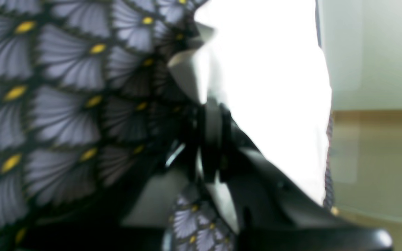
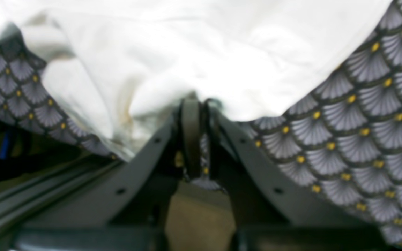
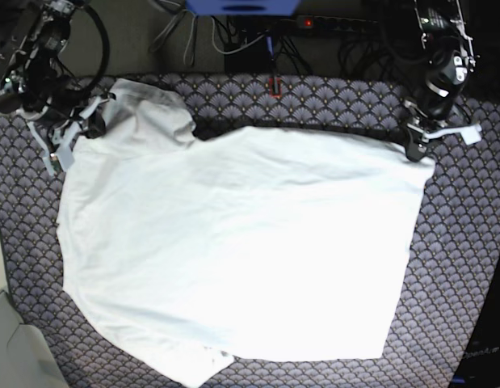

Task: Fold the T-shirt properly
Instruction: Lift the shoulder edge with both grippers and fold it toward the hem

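The white T-shirt (image 3: pixel 241 250) lies spread on the fan-patterned tablecloth (image 3: pixel 464 275), its long axis running between the two arms. The left gripper (image 3: pixel 413 145) pinches the shirt's far corner on the base view's right, jaws closed on fabric; the right gripper (image 3: pixel 78 129) likewise clamps the far corner opposite. From both jaws the cloth extends toward the near table edge
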